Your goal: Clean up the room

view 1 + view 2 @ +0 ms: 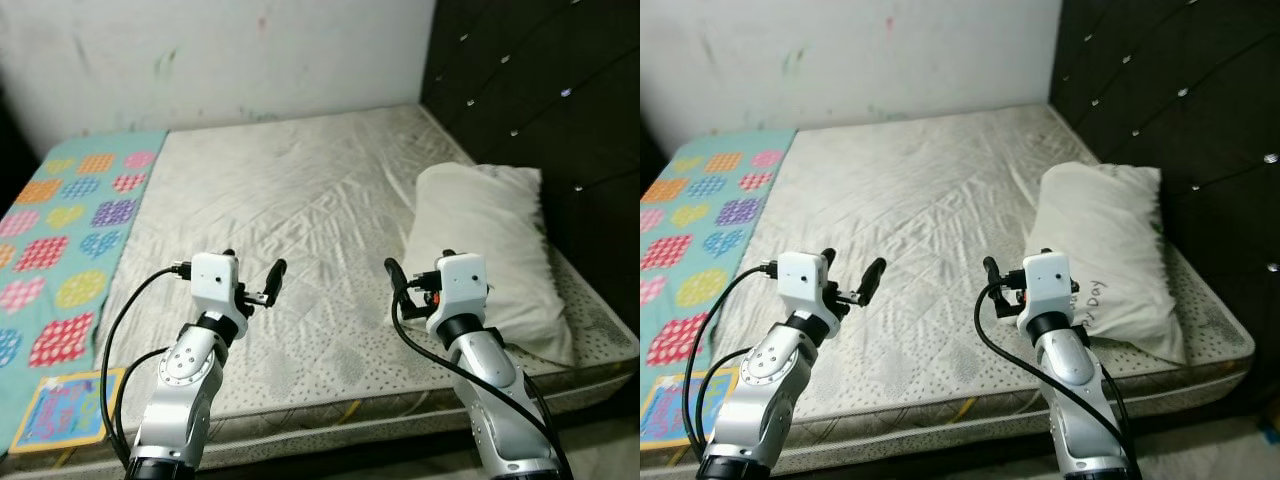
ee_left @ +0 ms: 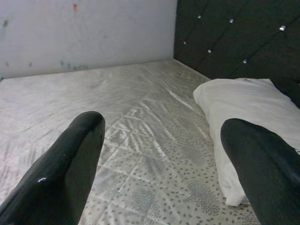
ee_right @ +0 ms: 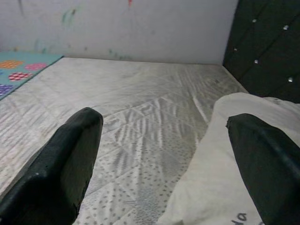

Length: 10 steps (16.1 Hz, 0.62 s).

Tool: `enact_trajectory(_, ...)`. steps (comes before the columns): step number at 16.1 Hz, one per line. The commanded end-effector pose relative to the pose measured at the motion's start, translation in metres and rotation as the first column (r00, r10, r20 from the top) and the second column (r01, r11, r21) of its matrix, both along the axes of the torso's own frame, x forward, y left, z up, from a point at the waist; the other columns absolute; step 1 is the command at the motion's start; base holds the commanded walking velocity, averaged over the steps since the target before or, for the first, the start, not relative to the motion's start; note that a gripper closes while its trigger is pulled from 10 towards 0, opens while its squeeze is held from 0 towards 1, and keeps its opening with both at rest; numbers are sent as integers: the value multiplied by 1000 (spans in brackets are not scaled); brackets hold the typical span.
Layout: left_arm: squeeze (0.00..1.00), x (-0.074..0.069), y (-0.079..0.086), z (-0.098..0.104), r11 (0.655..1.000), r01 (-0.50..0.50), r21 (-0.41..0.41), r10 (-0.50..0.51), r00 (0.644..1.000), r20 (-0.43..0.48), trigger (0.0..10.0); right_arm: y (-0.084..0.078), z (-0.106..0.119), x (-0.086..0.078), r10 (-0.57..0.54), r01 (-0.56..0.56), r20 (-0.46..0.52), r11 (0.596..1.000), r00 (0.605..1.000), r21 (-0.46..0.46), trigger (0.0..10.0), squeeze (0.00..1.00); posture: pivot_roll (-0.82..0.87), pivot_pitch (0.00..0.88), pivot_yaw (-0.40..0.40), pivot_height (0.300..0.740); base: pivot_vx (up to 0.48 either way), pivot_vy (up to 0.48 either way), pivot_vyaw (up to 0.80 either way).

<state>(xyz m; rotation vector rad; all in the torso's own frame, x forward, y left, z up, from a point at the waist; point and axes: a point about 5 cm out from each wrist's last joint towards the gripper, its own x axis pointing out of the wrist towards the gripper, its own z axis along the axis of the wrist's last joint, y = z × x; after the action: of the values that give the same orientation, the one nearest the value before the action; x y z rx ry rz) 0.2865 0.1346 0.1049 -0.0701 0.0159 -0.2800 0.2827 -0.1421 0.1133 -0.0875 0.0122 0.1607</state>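
You've got a white wall (image 1: 200,60) w/ faint colour smudges behind the bed, and a dark tufted headboard (image 1: 540,90) w/ shiny studs along the bed's right side.

Right gripper (image 3: 164,164): two black fingers (image 3: 61,164) spread wide apart, nothing between them, held above the bare quilted mattress (image 3: 140,108). White pillow (image 3: 215,187) lies under the finger nearer the black tufted headboard (image 3: 267,47). Patterned teal blanket (image 3: 18,65) at left mattress edge. Marked white wall (image 3: 117,23) behind.
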Motion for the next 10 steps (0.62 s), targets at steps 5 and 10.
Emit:
enact_trajectory(5, 0, 3, 3, 0, 1000, -6, 11, 6, 1000, -4, 10000, 4, 1, 2, 11, -11, 10, 1000, 1000, -1, 10000, 0, -212, 0, 72, 740, 338, 0, 0)
enact_trajectory(10, 0, 3, 2, 0, 1000, -3, 11, 3, 1000, -4, 10000, 4, 0, 2, 17, -17, 8, 1000, 1000, -2, 10000, 0, -206, 0, 72, 740, 312, 0, 0)
